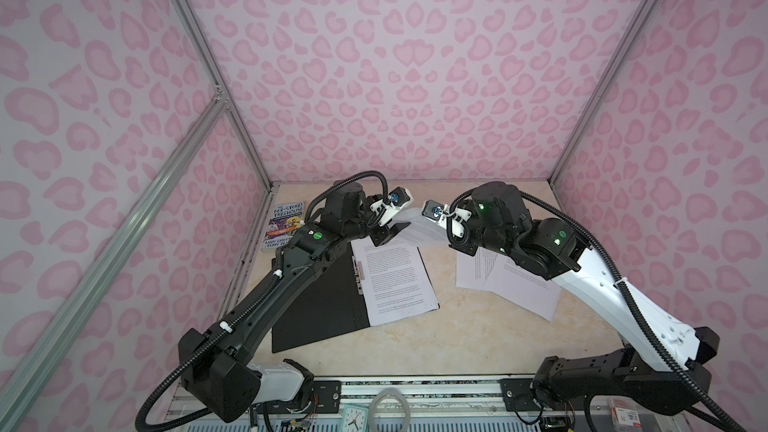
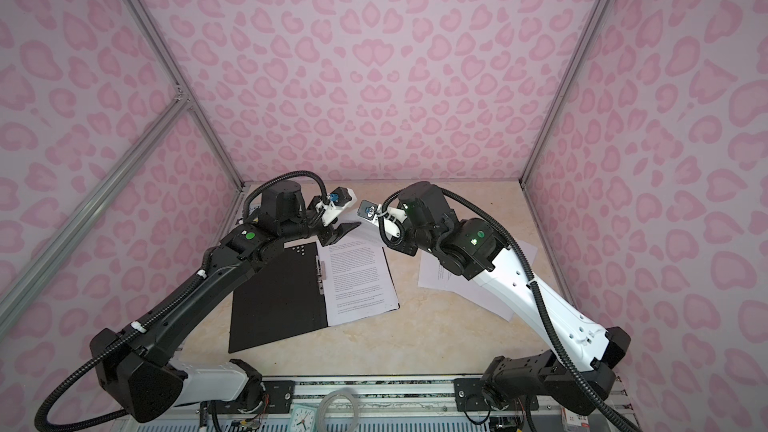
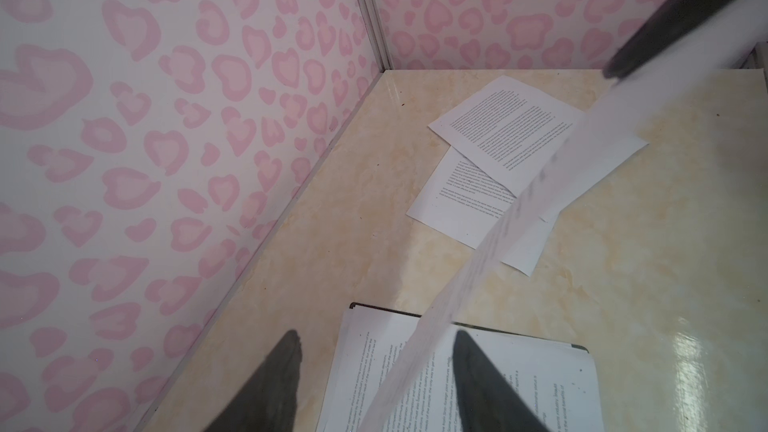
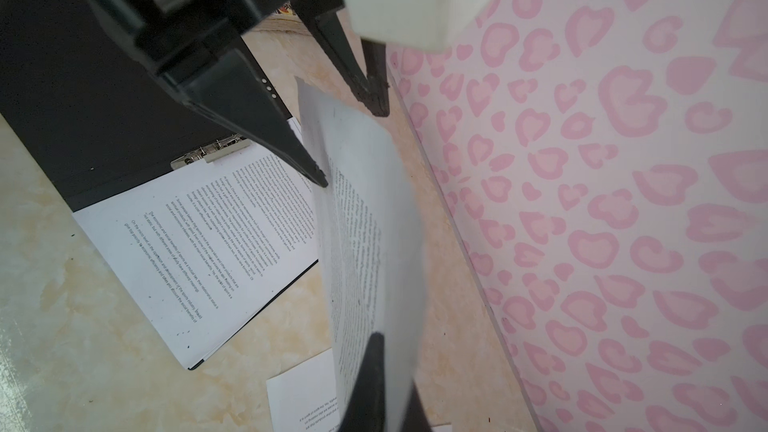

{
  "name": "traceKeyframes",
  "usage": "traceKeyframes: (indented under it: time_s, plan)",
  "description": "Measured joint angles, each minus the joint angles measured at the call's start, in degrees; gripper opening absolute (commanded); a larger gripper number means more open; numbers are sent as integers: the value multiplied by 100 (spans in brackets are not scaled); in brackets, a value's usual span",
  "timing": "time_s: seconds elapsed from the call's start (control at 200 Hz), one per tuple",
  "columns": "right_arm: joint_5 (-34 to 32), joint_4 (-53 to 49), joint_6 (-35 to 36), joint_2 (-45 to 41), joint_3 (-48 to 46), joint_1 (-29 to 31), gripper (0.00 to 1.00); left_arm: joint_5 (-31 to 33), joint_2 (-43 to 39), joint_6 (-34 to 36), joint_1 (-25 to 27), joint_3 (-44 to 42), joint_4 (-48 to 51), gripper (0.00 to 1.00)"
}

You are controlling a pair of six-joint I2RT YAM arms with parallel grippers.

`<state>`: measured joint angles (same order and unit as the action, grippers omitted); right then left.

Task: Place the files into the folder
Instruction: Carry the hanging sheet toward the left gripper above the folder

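Files [image 1: 395, 280] here are thin, matt white sheets, rectangular and dense with small black print. We see some lying flat on the right half of the folder [image 1: 320, 305], which is spread open on the worktop [image 1: 457, 338]. The folder's inside is matt black board, with a slim metal clip strip [image 4: 212, 153] along the fold. More loose sheets [image 3: 511, 126] overlap askew on the glossy, cream marbled worktop. They lie on the right in both top views, partly under the right arm. An airborne sheet [image 4: 365, 222] hangs between the two hands above the far end of the folder, bowed into a soft curve.

Our right hand [image 4: 379, 347] is clenched on one end of that airborne sheet. Our left hand [image 3: 376, 338] is partly released. Its tapered black fingers [image 3: 274, 384] stand apart with the sheet's other end passing between them. We cannot tell whether either finger presses the paper. A colourful, glossy paperback book [image 1: 284, 222] lies flat just beyond the folder's far left corner, partly under the left arm.
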<state>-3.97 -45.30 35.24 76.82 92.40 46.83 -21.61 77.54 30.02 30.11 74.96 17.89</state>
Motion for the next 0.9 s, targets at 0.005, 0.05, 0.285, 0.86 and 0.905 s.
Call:
traceKeyframes:
  time_s: [0.005, 0.05, 0.285, 0.86, 0.905]
  plan:
    - [0, 2, 2, 0, -2, 0, 0, -2, 2, 0, 0, 2, 0, 59]
    - [9, 42, 26, -15, -26, 0, 0, -46, 24, 0, -4, 17, -2, 59]
    - [44, 131, 144, -76, -118, -11, 0, -498, 66, -4, -4, 26, 26, 44]
    - [278, 339, 96, -192, -208, -157, 37, -1126, 66, -638, -4, 24, 190, 4]
    - [391, 339, -20, -168, -142, -243, 55, -1209, 66, -791, -4, -13, 170, 4]
